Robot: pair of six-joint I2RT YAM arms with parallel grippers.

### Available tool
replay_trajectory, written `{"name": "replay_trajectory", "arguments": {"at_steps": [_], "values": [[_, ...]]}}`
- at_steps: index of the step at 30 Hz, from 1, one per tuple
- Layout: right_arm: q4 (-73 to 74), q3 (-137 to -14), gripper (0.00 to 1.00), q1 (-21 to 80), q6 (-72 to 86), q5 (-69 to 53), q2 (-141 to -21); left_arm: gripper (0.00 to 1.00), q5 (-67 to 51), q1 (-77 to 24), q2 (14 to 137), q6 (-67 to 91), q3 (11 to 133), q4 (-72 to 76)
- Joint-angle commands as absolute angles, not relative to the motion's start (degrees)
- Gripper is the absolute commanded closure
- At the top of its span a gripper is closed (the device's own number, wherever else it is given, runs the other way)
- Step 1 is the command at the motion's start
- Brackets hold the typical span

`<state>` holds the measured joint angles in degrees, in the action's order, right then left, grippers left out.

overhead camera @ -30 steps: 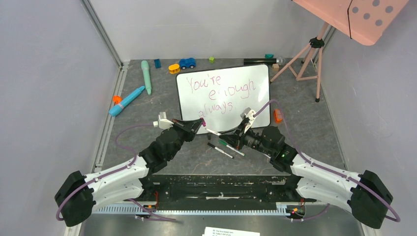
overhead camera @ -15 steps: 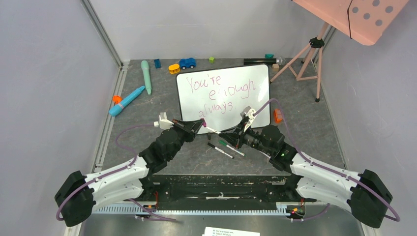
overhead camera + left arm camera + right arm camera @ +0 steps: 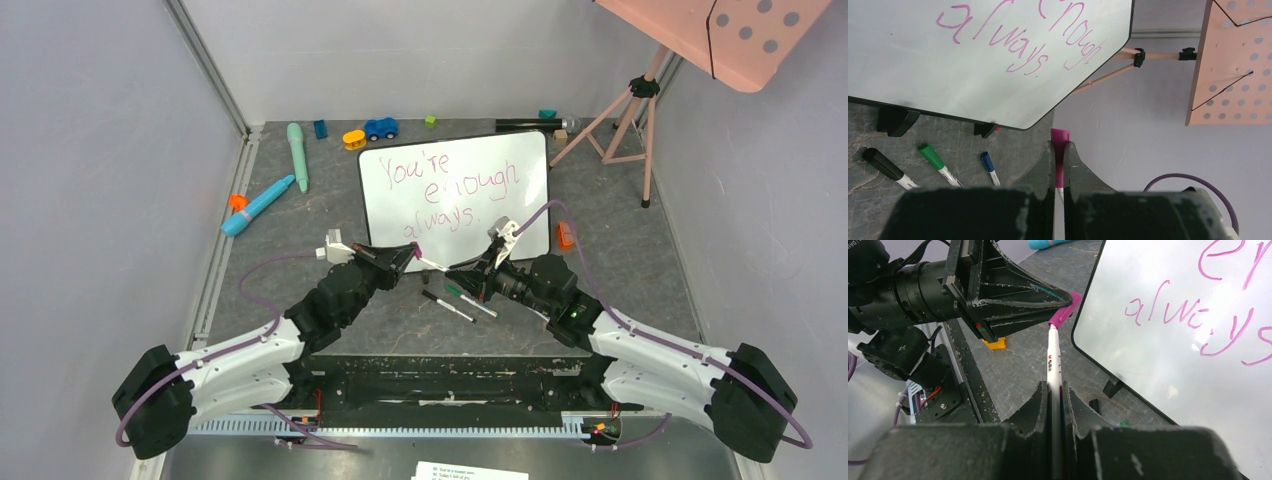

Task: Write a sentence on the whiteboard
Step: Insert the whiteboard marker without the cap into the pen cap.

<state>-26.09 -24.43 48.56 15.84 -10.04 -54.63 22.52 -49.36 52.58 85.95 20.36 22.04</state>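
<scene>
On grey tabletop (image 3: pixel 330 200), whiteboard (image 3: pixel 400 215); pale walls (image 3: pixel 100 150).

Both arms reach forward and lean in toward each other, so the two grippers almost meet tip to tip. The left gripper (image 3: pixel 408 252) has its fingers squeezed tight on a pink cap (image 3: pixel 1059 150), which pokes out past the fingertips. The right gripper (image 3: pixel 455 271) pinches a white pen (image 3: pixel 1053 357) between its fingers. The cap seems to sit on the pen's end, well ahead of the right fingertips.
</scene>
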Motion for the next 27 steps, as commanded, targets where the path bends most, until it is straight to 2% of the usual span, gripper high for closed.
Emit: {"name": "replay_trajectory", "arguments": {"at_steps": [1, 11, 19, 27], "values": [[-28.39, -27.07, 1.00, 48.79, 14.83, -9.02, -55.02, 0.98, 21.98, -49.39, 52.96, 88.74, 19.61, 26.46], [-31.20, -25.40, 1.00, 48.78, 15.02, -6.34, -54.08, 0.98, 19.56, -49.46, 54.31, 89.07, 20.68, 27.32], [-41.03, -19.72, 1.00, 50.37, 14.27, 6.01, -51.32, 0.98, 19.16, -50.25, 60.75, 89.48, 21.09, 37.15], [-43.47, -21.60, 1.00, 52.41, 7.23, 14.97, -55.37, 0.98, 23.13, -53.36, 67.80, 84.56, 26.06, 45.06]]}}
